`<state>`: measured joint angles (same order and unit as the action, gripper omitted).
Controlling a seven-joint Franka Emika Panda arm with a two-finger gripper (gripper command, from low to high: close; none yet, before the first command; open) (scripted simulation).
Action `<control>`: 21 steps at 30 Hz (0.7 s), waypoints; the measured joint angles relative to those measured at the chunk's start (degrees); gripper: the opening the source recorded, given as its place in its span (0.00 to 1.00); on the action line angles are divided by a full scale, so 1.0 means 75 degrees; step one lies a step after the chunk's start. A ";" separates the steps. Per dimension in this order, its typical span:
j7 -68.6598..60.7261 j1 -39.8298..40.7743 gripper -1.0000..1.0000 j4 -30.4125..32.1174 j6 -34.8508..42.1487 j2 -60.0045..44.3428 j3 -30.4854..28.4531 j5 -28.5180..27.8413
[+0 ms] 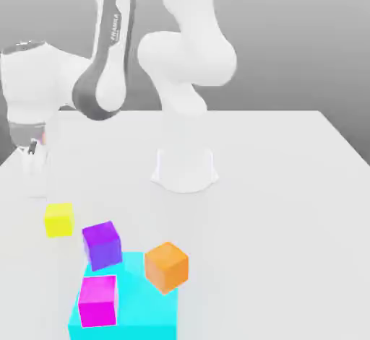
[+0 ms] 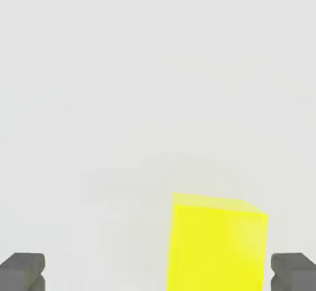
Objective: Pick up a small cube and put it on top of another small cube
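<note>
A magenta cube (image 1: 98,300) sat nearest the camera, at the bottom left of the exterior frame, on top of a larger cyan block (image 1: 148,310). An orange cube (image 1: 167,266) rested on the block's upper right corner, and a purple cube (image 1: 102,245) stood at its upper left corner. The yellow cube (image 1: 58,219) lay on the white table (image 1: 289,201) at the lower left, apart from the purple one. The arm (image 1: 108,50) reached down from the top of the frame toward the left edge, where the gripper (image 1: 31,146) hung above and behind the yellow cube. In the hand view the fingertips (image 2: 23,271) stood wide apart at the two lower corners, holding nothing, with the yellow cube (image 2: 216,243) between them, nearer the right one.
</note>
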<state>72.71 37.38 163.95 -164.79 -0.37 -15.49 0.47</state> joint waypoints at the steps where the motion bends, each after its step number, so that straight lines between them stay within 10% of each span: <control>1: -0.0203 0.0040 0.50 -0.0018 -0.0208 -0.0264 0.0132 0.0320; 6: -0.1050 0.0970 0.50 -0.0246 -0.1311 -0.1633 0.1392 0.1494; 7: -0.1116 0.1138 0.00 -0.0281 -0.1481 -0.1838 0.1575 0.1567; 21: -0.0018 0.0867 0.00 0.0043 -0.0092 -0.0104 0.0917 0.0079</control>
<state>72.58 43.88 164.27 -165.48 -1.14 -8.62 1.06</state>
